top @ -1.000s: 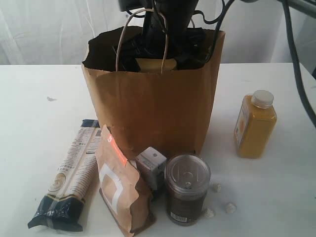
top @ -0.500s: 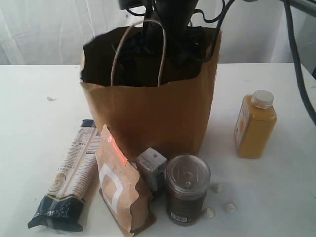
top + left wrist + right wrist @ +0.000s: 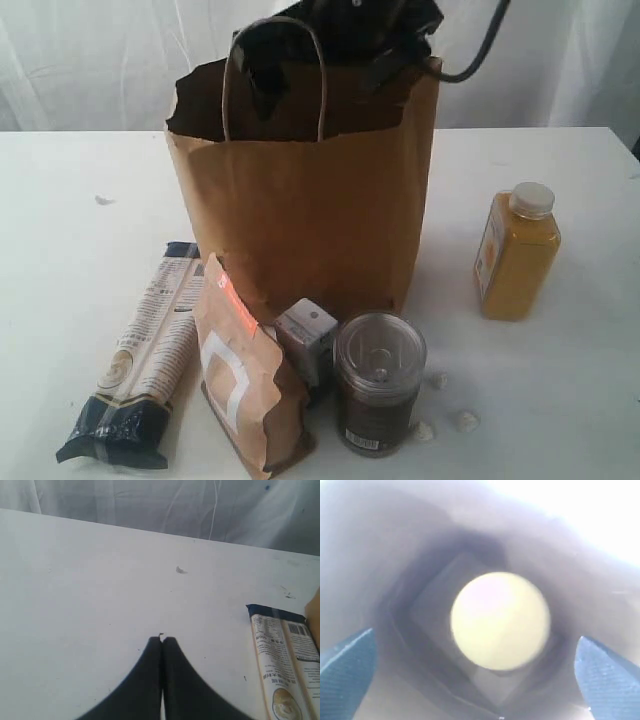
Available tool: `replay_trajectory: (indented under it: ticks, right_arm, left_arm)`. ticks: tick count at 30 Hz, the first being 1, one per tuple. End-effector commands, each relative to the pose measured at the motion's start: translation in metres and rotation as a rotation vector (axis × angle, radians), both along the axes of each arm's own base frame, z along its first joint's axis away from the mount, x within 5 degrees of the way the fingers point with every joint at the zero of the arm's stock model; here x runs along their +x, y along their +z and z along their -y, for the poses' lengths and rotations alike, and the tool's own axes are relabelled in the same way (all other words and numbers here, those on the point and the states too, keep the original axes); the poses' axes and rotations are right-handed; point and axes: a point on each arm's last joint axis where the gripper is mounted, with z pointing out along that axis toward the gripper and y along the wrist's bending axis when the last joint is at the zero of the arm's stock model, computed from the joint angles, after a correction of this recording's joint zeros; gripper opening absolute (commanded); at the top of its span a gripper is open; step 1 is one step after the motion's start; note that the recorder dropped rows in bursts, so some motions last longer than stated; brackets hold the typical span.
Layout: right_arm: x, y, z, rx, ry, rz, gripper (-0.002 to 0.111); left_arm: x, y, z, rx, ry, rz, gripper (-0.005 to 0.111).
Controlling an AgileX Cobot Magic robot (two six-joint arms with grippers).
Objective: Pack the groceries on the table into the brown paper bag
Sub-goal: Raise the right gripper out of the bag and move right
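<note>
White tabletop point(image 3: 80, 250), creased kraft bag point(image 3: 300, 210)

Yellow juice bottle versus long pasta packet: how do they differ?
The yellow juice bottle stands upright; the long pasta packet lies flat. In the exterior view the bottle stands alone right of the brown paper bag; the packet lies left, beside the pouch. The bottle is yellow, the packet pale with dark ends. Both sit on the table, unpacked.

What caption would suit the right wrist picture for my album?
Right gripper, open, over the yellow-lidded jar at the bottom of the paper bag.
</note>
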Motion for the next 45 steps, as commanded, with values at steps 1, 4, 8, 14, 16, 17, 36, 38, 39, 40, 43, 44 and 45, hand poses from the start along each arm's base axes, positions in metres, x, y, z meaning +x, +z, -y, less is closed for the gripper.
replay_trajectory:
  ticks: [1, 4, 8, 14, 16, 17, 36, 38, 39, 40, 43, 44, 45]
  right_arm:
    - [-0.013, 0.032, 0.021, 0.001, -0.045, 0.107, 0.105]
    - [-0.016, 0.038, 0.025, 0.001, -0.049, 0.126, 0.105]
    - [-0.015, 0.038, 0.025, -0.023, -0.034, 0.139, 0.105]
    - [-0.011, 0.038, 0.030, -0.085, -0.055, 0.183, 0.105]
    - [-0.011, 0.039, 0.031, -0.088, -0.057, 0.189, 0.105]
    - [-0.012, 0.041, 0.032, -0.085, -0.058, 0.192, 0.105]
    - [-0.052, 0.087, 0.052, 0.086, -0.069, 0.237, 0.105]
    - [-0.056, 0.091, 0.054, 0.099, -0.066, 0.241, 0.105]
    - [-0.059, 0.095, 0.056, 0.110, -0.065, 0.247, 0.105]
    - [-0.061, 0.096, 0.057, 0.114, -0.064, 0.249, 0.105]
    - [-0.069, 0.097, 0.064, 0.111, -0.065, 0.248, 0.105]
    - [-0.071, 0.095, 0.065, 0.106, -0.065, 0.242, 0.105]
    - [-0.075, 0.095, 0.068, 0.105, -0.065, 0.241, 0.105]
  left_arm:
    - [0.000, -0.001, 0.000, -0.006, -0.007, 0.004, 0.000]
    - [0.000, -0.001, 0.000, -0.006, -0.007, 0.004, 0.000]
    - [0.000, -0.001, 0.000, -0.006, -0.007, 0.004, 0.000]
    - [0.000, -0.001, 0.000, -0.006, -0.007, 0.004, 0.000]
    - [0.000, -0.001, 0.000, -0.006, -0.007, 0.004, 0.000]
    - [0.000, -0.001, 0.000, -0.006, -0.007, 0.004, 0.000]
    - [0.000, -0.001, 0.000, -0.006, -0.007, 0.004, 0.000]
    - [0.000, -0.001, 0.000, -0.006, -0.007, 0.004, 0.000]
    - [0.000, -0.001, 0.000, -0.006, -0.007, 0.004, 0.000]
    - [0.000, -0.001, 0.000, -0.006, -0.007, 0.004, 0.000]
    - [0.000, -0.001, 0.000, -0.006, -0.007, 0.004, 0.000]
    - [0.000, -0.001, 0.000, -0.006, -0.007, 0.004, 0.000]
    - [0.000, -0.001, 0.000, -0.006, -0.007, 0.004, 0.000]
